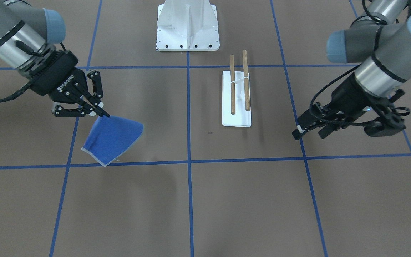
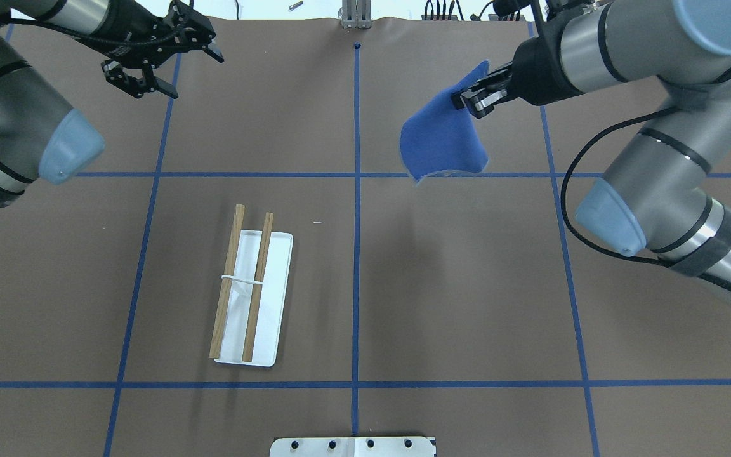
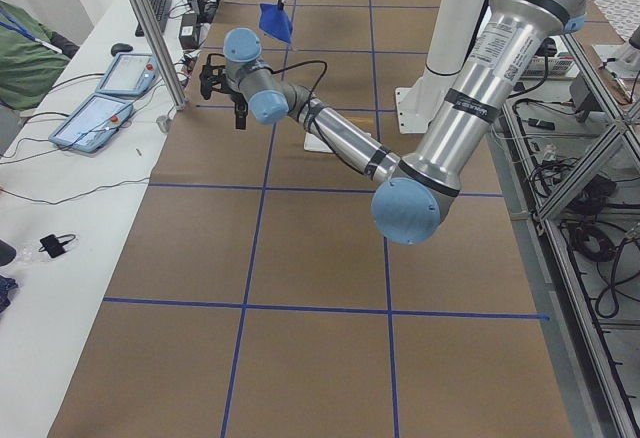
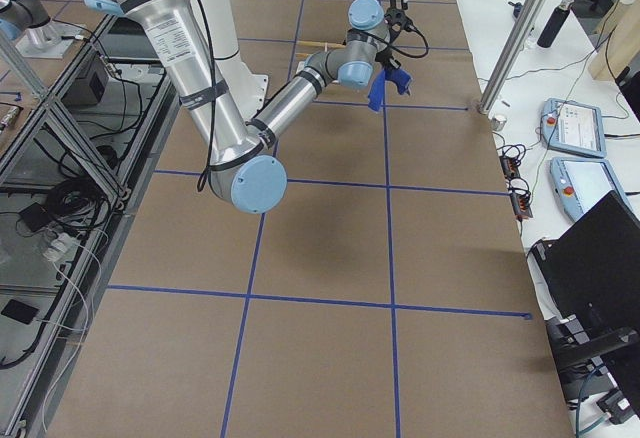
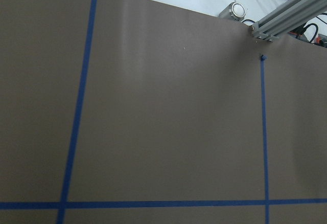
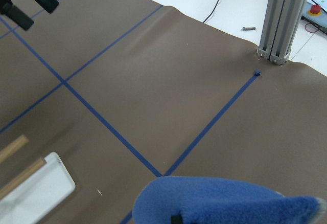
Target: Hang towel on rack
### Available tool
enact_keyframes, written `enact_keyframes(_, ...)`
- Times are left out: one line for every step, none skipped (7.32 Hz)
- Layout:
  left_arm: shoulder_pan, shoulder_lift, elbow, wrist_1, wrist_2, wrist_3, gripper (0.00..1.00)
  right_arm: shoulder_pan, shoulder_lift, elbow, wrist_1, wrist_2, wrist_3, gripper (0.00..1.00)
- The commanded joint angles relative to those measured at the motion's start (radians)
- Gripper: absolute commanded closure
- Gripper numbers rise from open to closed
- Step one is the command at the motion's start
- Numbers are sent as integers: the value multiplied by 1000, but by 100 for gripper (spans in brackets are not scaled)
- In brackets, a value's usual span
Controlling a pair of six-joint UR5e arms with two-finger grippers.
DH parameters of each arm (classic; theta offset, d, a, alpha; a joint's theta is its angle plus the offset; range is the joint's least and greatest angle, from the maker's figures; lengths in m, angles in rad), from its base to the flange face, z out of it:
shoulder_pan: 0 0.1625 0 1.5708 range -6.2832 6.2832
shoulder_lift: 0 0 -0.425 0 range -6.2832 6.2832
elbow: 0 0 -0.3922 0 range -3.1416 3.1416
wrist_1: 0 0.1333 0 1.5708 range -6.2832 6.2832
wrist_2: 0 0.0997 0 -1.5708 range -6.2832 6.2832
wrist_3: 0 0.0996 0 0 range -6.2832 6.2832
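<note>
The right end effector (image 2: 476,98) is clamped on the upper edge of the towel (image 2: 443,139), which hangs clear above the counter (image 2: 467,285) on the far right side, its free corner drooping downward. The rack (image 2: 257,285) stands well apart on the left half, dowels running lengthwise away from the robot, far ends leaning slightly right. The left end effector (image 2: 191,73) hovers with fingers apart, holding nothing

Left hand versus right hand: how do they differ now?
The right hand is shut on a corner of the towel; the left hand is open and empty. The left hand is on the rack's side of the centre line, the right hand on the other. Both hover above the table, away from the rack.
</note>
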Motion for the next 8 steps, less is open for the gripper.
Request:
enact_keyframes(30,-52,77,-171,8,-443,2,-111,20,49,0,-194,256,100)
enact_keyframes(60,-78,124,-278,60,-634,2,-164,57,52,-3,-286,350,100)
enact_keyframes(115,-87,128,-320,166,-758,2,-207,86,46,-5,-364,402,100)
enact_keyframes(146,-110,129,-321,193,-837,2,-219,94,46,-5,-391,412,100)
enact_keyframes(159,-118,126,-322,189,-872,2,-225,97,46,-5,-402,413,100)
enact_keyframes(182,-126,120,-322,181,-876,2,-230,97,44,-5,-408,413,100)
enact_keyframes(206,-124,113,-328,142,-874,2,-232,97,43,-5,-415,413,100)
enact_keyframes(219,-118,99,-337,111,-877,2,-232,97,43,-5,-416,413,100)
